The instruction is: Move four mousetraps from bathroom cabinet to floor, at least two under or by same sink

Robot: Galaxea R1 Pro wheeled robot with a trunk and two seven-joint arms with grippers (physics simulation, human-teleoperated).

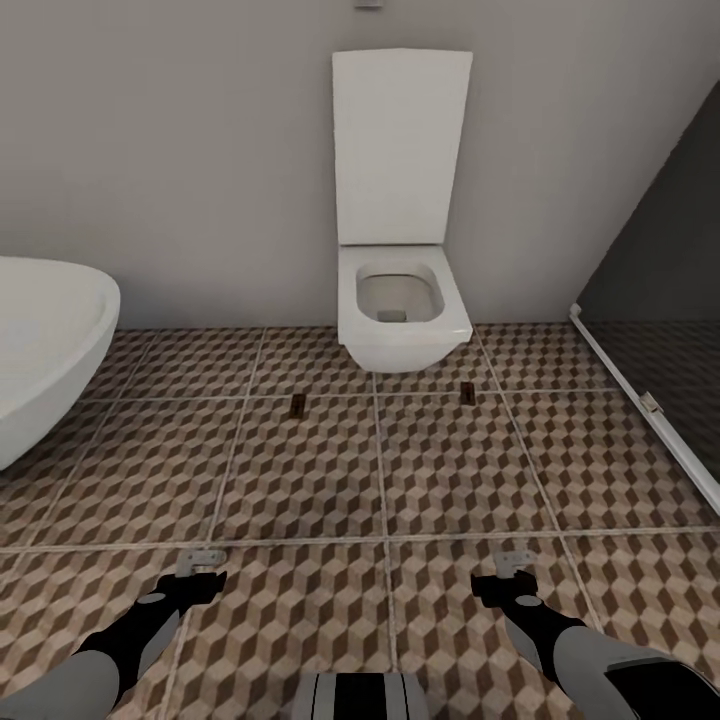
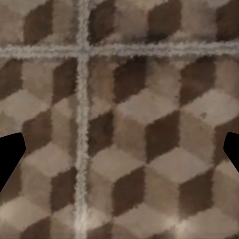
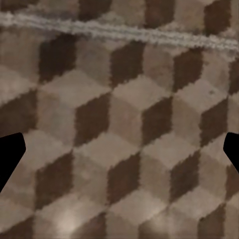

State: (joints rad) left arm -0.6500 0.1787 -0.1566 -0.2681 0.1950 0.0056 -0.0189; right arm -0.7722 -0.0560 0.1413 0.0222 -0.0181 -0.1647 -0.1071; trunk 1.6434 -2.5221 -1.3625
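Two mousetraps lie flat on the bathroom floor (image 1: 300, 480) in the head view: one small dark-brown mousetrap (image 1: 297, 404) left of the toilet's base, the other mousetrap (image 1: 467, 391) just right of it. My left gripper (image 1: 200, 562) and right gripper (image 1: 513, 563) hover low over the tiles near the picture's lower edge, well short of both traps. The wrist views look straight down on cube-patterned tile, the left gripper (image 2: 119, 149) and right gripper (image 3: 119, 149) both open with nothing between the fingers. The cabinet and sink are out of view.
A white toilet (image 1: 400, 300) with its lid up stands against the far wall. The rim of an oval white bathtub (image 1: 45, 340) fills the left side. A dark glass shower screen with a white bottom rail (image 1: 640, 400) runs along the right.
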